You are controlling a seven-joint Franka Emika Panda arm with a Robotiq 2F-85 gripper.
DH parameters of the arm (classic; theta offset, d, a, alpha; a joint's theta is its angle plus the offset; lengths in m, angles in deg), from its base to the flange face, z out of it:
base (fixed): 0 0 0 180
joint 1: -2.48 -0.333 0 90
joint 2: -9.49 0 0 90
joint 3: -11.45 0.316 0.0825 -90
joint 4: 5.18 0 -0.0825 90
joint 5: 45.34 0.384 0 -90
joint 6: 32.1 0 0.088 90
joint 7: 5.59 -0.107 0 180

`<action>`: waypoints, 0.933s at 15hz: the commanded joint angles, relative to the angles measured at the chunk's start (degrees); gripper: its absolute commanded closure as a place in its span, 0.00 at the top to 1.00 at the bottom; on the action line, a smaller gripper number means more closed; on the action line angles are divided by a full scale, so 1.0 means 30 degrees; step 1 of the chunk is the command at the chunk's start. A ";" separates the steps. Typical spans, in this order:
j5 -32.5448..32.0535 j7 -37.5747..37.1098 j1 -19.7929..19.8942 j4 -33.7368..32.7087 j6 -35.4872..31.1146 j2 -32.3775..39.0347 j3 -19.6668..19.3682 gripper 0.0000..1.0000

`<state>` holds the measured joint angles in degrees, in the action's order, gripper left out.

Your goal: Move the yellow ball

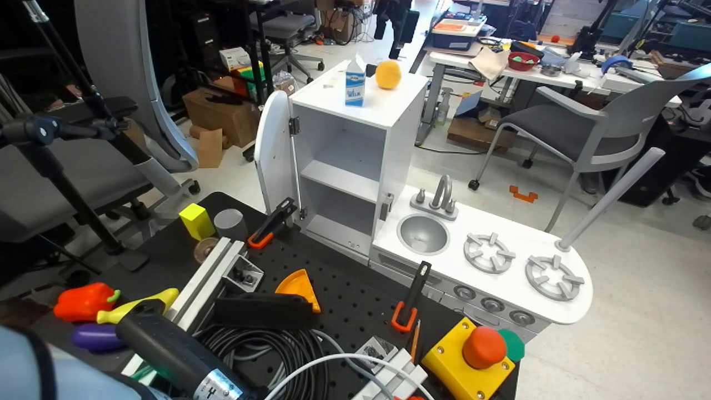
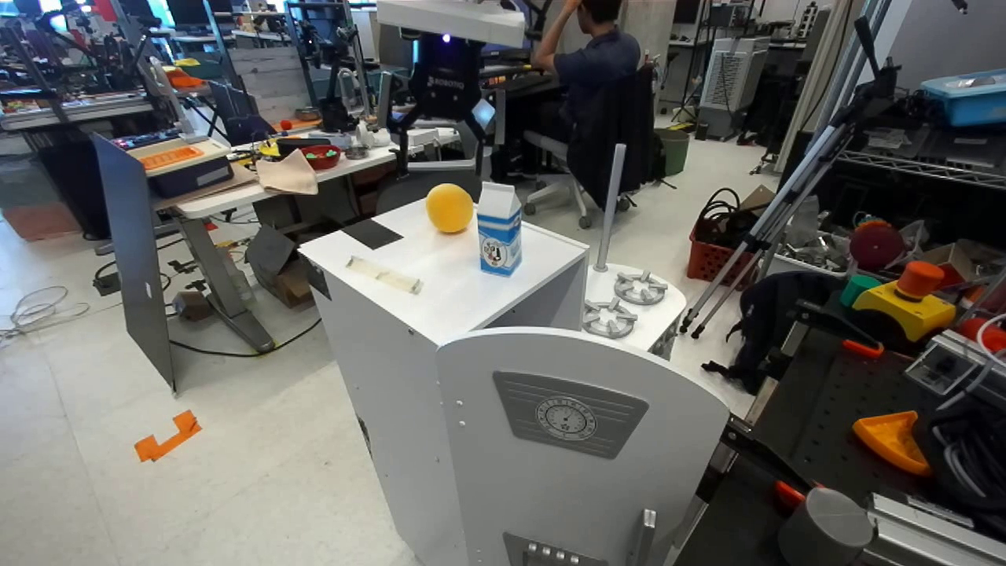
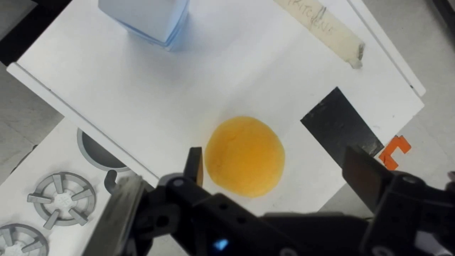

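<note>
The yellow ball (image 1: 388, 75) rests on the white top of a toy cabinet (image 1: 328, 91), beside a small blue-and-white milk carton (image 1: 355, 86). The ball (image 2: 449, 208) and carton (image 2: 500, 236) also show in the other exterior picture. My gripper (image 2: 440, 170) is open and empty, pointing down just above the ball; part of it shows at the top edge of an exterior view (image 1: 395, 41). In the wrist view the ball (image 3: 245, 156) lies between the open fingers (image 3: 273, 158), closer to the left finger. The carton (image 3: 149, 17) stands at the upper left there.
The cabinet's door (image 2: 581, 440) stands open. A strip of tape (image 2: 383, 275) and a black patch (image 2: 372, 233) are on the cabinet top. A toy sink (image 1: 423, 233) and stove rings (image 1: 489, 253) adjoin the cabinet. A black perforated table (image 1: 344, 300) holds several items.
</note>
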<state>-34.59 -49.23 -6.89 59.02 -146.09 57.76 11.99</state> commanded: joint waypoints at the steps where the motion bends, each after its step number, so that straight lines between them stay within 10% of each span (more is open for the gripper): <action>1: -0.0242 -0.0474 -0.0259 -0.0258 0.0590 0.0094 -0.0110 1.00; 14: -0.0719 -0.2406 -0.0088 -0.1693 0.0526 0.2188 -0.0914 1.00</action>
<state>-35.79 -54.32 -6.95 57.79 -145.81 61.79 9.43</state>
